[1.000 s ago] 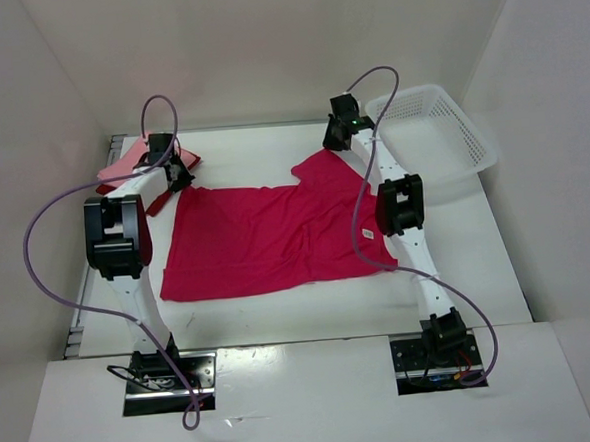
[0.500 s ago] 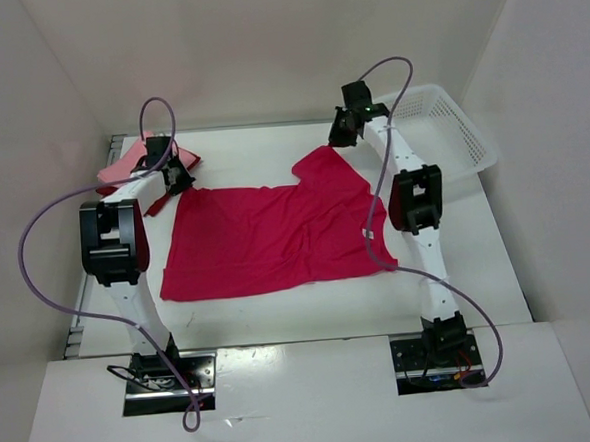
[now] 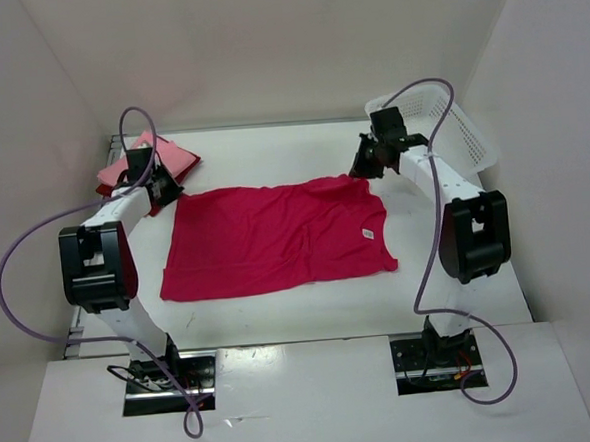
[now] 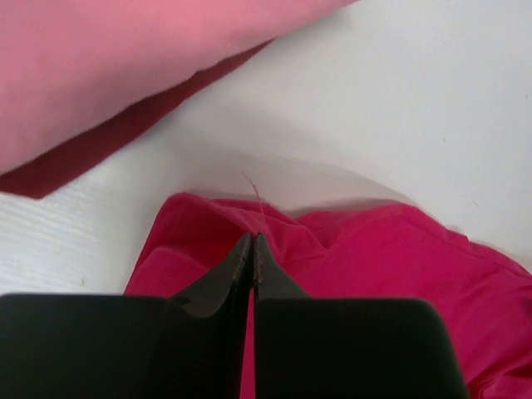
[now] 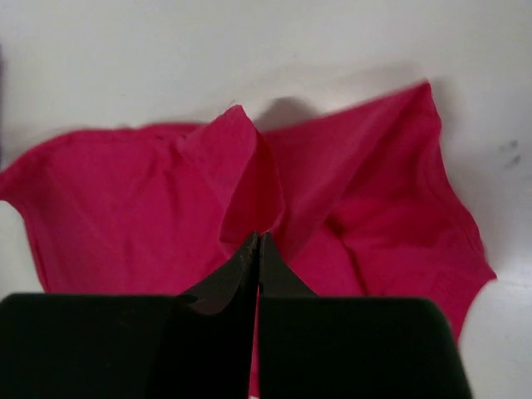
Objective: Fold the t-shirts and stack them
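White table point(image 3: 280, 307), item one: magenta shirt point(image 3: 276, 237) at centre, pulled flatter since my right gripper point(image 5: 255, 241) swung outward. It and my left gripper point(image 4: 252, 241) each pinch a far corner, fingers pressed together on cloth. Spreading nearly done; folding next, I judge.

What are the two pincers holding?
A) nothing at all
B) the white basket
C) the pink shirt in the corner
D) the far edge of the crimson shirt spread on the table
D: in the wrist views the left pincer and the right pincer are each closed on a fold of the crimson shirt.
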Available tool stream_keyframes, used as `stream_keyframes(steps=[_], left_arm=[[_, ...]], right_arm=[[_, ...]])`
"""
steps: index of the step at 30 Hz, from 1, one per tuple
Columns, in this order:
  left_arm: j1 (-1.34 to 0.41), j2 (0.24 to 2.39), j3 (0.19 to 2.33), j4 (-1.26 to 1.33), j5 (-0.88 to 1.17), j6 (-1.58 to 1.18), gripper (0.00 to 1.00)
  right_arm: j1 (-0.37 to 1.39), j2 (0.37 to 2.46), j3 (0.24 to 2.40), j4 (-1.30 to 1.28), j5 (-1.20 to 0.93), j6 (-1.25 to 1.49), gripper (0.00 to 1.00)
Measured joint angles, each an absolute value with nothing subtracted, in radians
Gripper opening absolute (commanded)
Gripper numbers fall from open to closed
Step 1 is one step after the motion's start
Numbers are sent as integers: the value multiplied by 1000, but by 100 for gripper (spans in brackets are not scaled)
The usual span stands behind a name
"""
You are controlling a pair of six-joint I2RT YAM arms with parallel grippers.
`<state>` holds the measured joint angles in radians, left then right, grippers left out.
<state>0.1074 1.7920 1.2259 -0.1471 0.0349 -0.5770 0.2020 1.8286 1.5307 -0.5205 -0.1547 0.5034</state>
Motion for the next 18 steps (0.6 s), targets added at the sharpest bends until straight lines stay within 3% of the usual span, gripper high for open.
stream_keyframes(steps=[18], left_arm=[[194,1499,972,-172,88,-580,5]], right_arm=[[123,1256,928,-506,-143,580,4]])
